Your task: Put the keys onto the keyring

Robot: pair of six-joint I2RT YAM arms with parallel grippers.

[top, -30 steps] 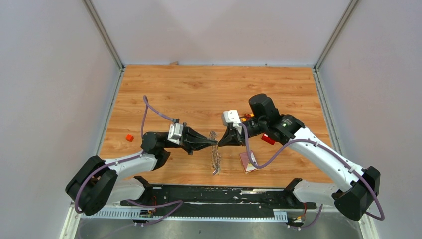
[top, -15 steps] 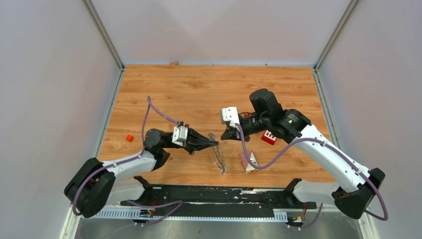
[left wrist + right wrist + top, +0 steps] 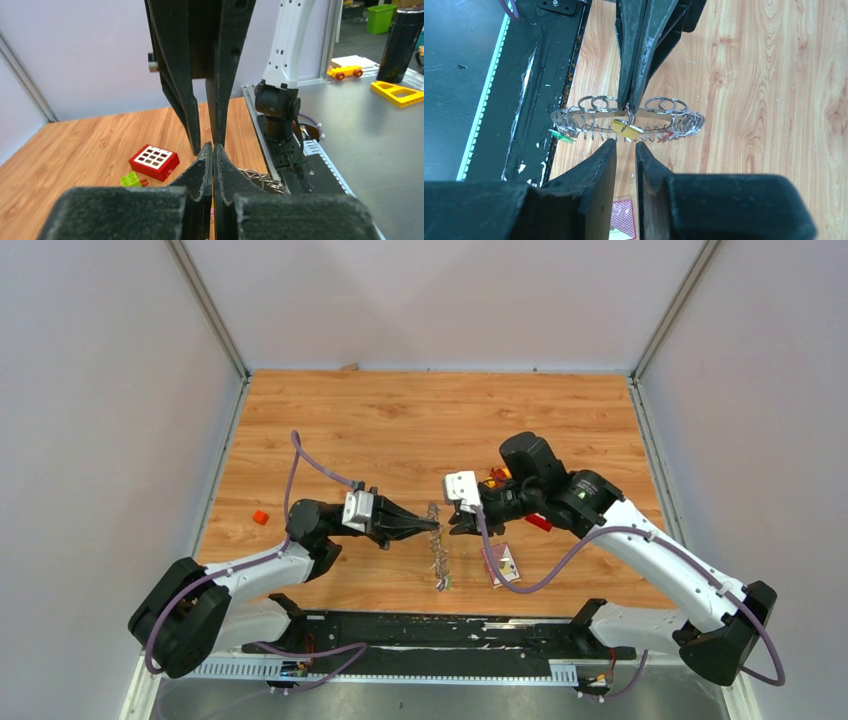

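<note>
The keyring [image 3: 437, 552] is a long wire loop strung with small metal rings and hangs off the table from my left gripper [image 3: 433, 527]. In the right wrist view that gripper [image 3: 629, 107] is shut on the top of the keyring [image 3: 686, 123]. A yellow-tagged key [image 3: 625, 128] hangs at the loop's middle, with a green tag [image 3: 560, 135] and a red one [image 3: 667, 135] toward the ends. My right gripper [image 3: 625, 146] stands slightly open just short of the yellow tag, holding nothing. In the left wrist view its fingers [image 3: 182, 90] point down at my shut left gripper [image 3: 213, 148].
A red block with white buttons [image 3: 154, 161] and a green brick [image 3: 131, 178] lie on the wood right of centre. A playing card [image 3: 500, 562] lies under the right arm. A small orange block [image 3: 260, 517] sits far left. The black rail [image 3: 440, 630] runs along the near edge.
My right gripper went from shut against the keyring to slightly open and drew back a little to the right. The keyring swung slightly under the left gripper, which stayed in place.
</note>
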